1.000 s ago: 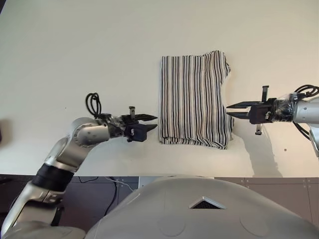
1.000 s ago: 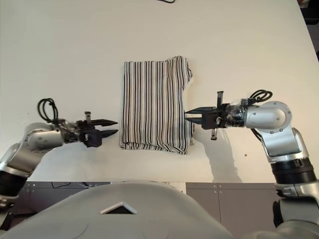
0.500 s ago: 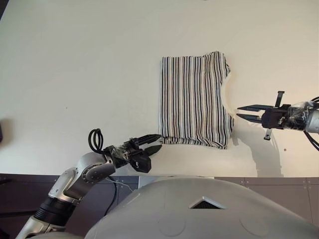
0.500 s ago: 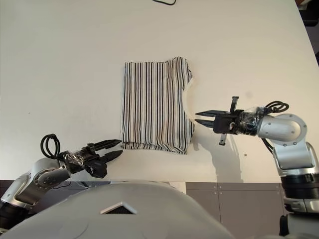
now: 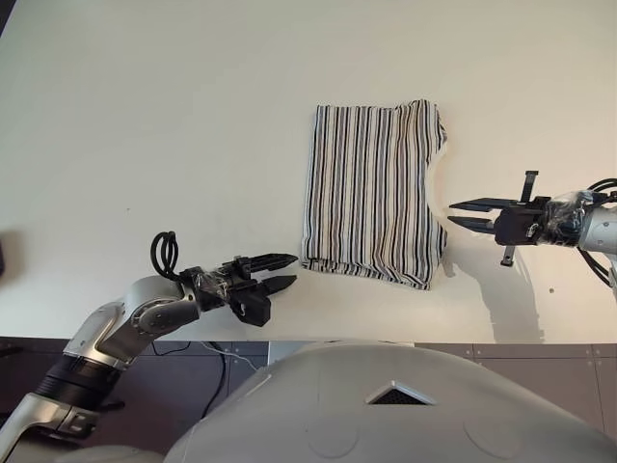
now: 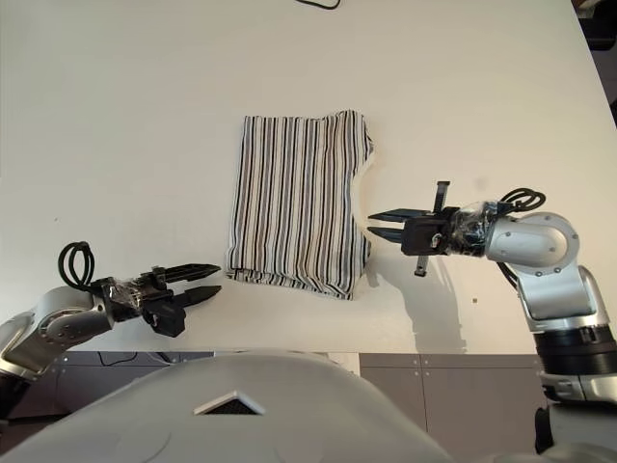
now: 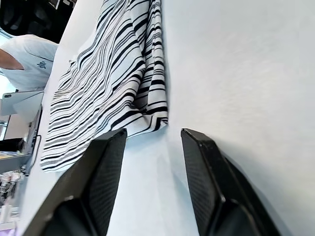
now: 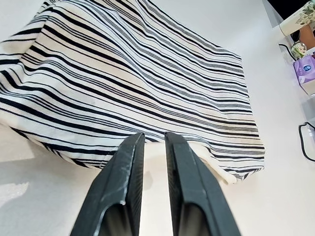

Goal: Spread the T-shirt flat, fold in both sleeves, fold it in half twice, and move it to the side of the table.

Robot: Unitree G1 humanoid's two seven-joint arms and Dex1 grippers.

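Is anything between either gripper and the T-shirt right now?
Nothing visible. Only table surface lies between the left gripper and the T-shirt's near left corner, and between the right gripper and its right edge. Both grippers are open, apart from the cloth.

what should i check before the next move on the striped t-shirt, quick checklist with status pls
1. T-shirt folded into a compact rectangle: ok.
2. Folded in half twice: cannot tell; layers show at its near edge, but not how many.
3. Left end effector open and empty: ok; it sits just off the shirt's near left corner, apart from the cloth.
4. Right end effector open and empty: ok; it points at the shirt's right edge. Contact with the cloth: none.
5. Shirt at the side of the table: not ok; it lies near the middle.
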